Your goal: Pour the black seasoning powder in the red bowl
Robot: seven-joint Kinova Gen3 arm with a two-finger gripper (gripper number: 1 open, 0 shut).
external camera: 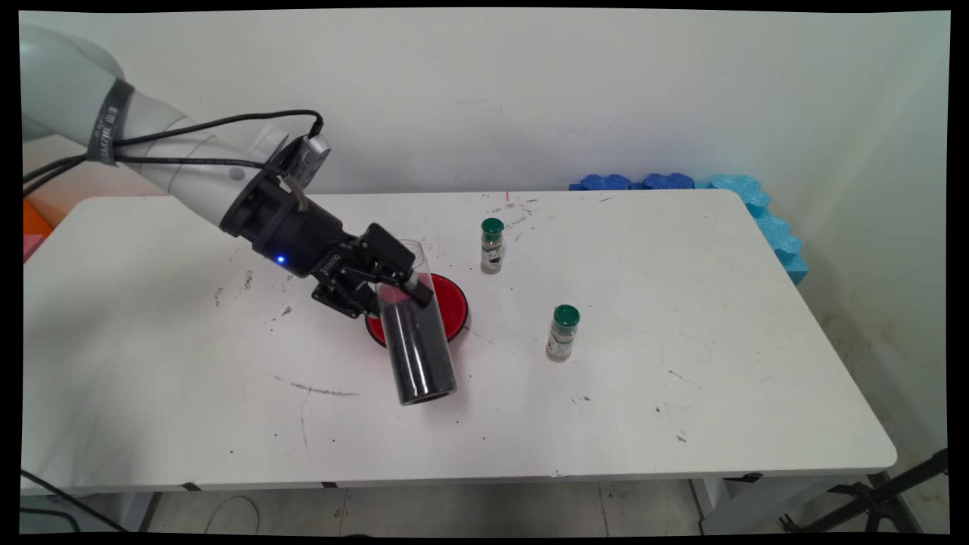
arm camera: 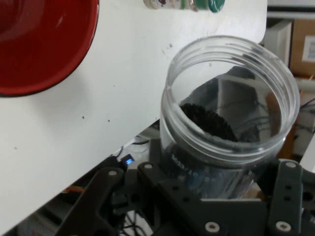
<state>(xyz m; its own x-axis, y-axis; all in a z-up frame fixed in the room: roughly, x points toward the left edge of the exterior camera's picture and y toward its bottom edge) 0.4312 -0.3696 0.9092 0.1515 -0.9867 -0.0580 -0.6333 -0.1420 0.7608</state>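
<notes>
Gripper [external camera: 394, 284] pinches a clear jar [external camera: 415, 333] of dark grains, tilted above the red bowl [external camera: 452, 306].
The jar looks rigid, smooth, slippery, bottom-heavy; mid-wall hold suits it.

Two green-capped bottles [external camera: 492, 246] [external camera: 562, 333], blue foam [external camera: 757, 204].

No lettering could be read with certainty. Labels were seen on the two green-capped spice bottles [external camera: 491, 247] [external camera: 562, 333], but their print was too small to be made out. Faint markings on the arm's dark band [external camera: 108, 125] stayed illegible.
</notes>
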